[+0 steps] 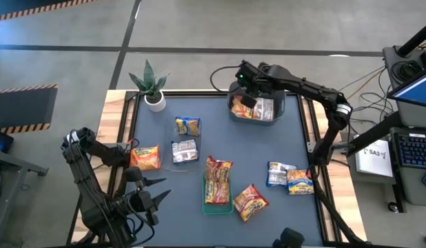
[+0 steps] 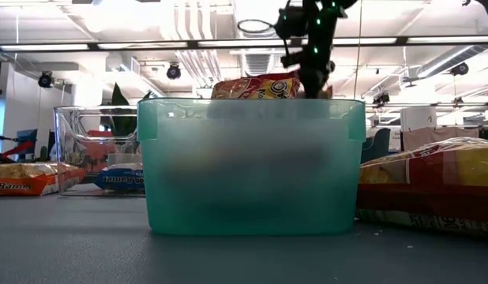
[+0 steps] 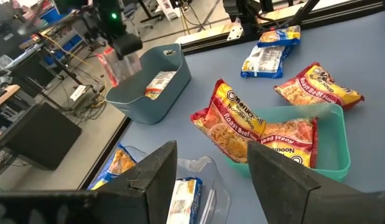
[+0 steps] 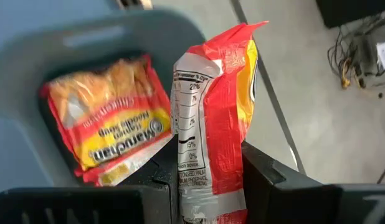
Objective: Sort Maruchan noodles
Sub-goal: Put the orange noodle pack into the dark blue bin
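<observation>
Orange-red packet (image 4: 214,118) pinched between the right gripper's (image 1: 249,91) fingers hangs over the grey-blue bin (image 1: 235,112), which holds a few already, while several packets lie loose on the table (image 1: 337,207) and the left gripper (image 1: 158,191) waits open.

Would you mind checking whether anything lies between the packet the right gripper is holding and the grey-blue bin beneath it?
Nothing visible does. The right gripper holds the orange-red packet directly above the open grey-blue bin, where another packet already lies flat at the bottom.
</observation>
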Robot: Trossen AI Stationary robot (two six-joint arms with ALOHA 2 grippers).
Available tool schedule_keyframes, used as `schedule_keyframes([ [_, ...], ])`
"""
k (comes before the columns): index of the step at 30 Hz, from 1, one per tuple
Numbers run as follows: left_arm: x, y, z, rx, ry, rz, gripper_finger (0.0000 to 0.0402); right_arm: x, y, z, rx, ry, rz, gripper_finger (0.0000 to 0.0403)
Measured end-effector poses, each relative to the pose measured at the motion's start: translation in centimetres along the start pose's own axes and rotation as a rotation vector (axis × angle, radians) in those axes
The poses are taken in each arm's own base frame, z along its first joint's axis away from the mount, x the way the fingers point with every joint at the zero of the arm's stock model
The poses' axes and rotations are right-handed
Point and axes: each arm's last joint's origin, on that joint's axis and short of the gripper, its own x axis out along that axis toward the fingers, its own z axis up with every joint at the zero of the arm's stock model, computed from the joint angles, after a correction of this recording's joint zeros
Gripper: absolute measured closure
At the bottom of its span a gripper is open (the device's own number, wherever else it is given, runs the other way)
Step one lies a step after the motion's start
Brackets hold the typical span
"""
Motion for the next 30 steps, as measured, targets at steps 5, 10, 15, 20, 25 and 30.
schedule_keyframes([
  [5,0.0,0.0,0.0,-0.002,0.0,-0.001,0.0223,1.7,0.7,-0.5,-0.029,0.007,-0.008,0.0305],
  [10,0.0,0.0,0.0,-0.005,-0.001,-0.002,0.0223,2.1,1.1,-0.5,-0.04,-0.001,-0.008,0.0305],
  [15,0.0,-0.1,0.0,-0.008,-0.001,-0.003,0.0223,2.2,1.0,-0.5,-0.04,-0.001,-0.011,0.0305],
  [20,0.0,-0.1,0.0,-0.008,-0.002,-0.003,0.0223,2.2,1.0,-0.5,-0.039,-0.002,-0.009,0.0302],
  [25,0.0,-0.1,0.0,-0.013,-0.003,-0.004,0.0223,2.2,1.0,-0.2,-0.029,-0.03,-0.017,0.027],
  [30,0.0,-0.1,0.0,-0.013,-0.003,-0.005,0.0223,2.1,1.1,0.0,-0.042,-0.053,0.01,0.024],
])
